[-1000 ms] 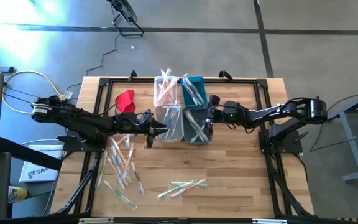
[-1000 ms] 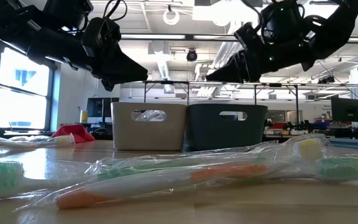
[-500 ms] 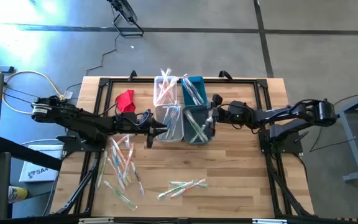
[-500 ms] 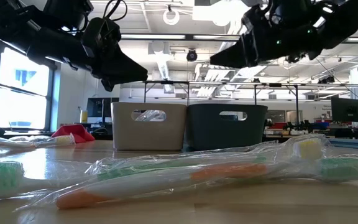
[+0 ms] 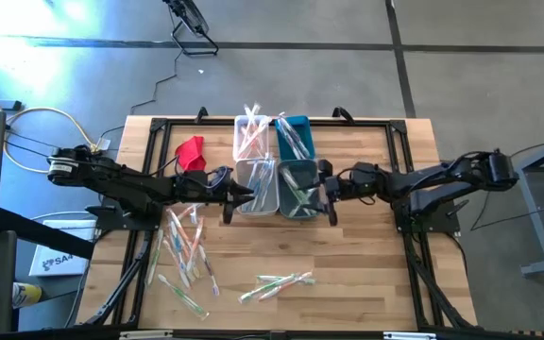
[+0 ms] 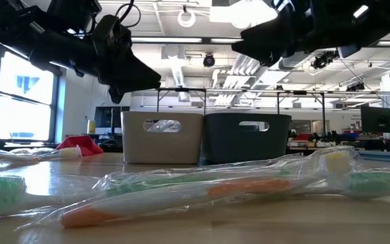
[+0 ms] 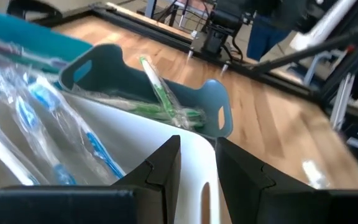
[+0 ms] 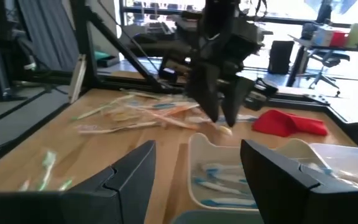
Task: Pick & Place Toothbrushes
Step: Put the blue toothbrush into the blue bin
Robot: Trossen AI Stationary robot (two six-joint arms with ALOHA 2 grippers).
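Wooden surface (image 5: 366, 236) carries loose toothbrushes (image 5: 189, 253) on its left and front, a red cloth (image 5: 191, 151) and four bins in the middle. Over the white near bin's (image 5: 257, 186) left edge the left gripper (image 5: 244, 194) has stayed put, jaws narrowly apart and empty, as its wrist view shows. Green brushes lie in the teal near bin (image 5: 297, 188). Still over that bin, the right gripper (image 5: 330, 193) has risen and moved toward the front within the last second, jaws wide apart and empty. That reads as a drop just finished, with many brushes left to sort.
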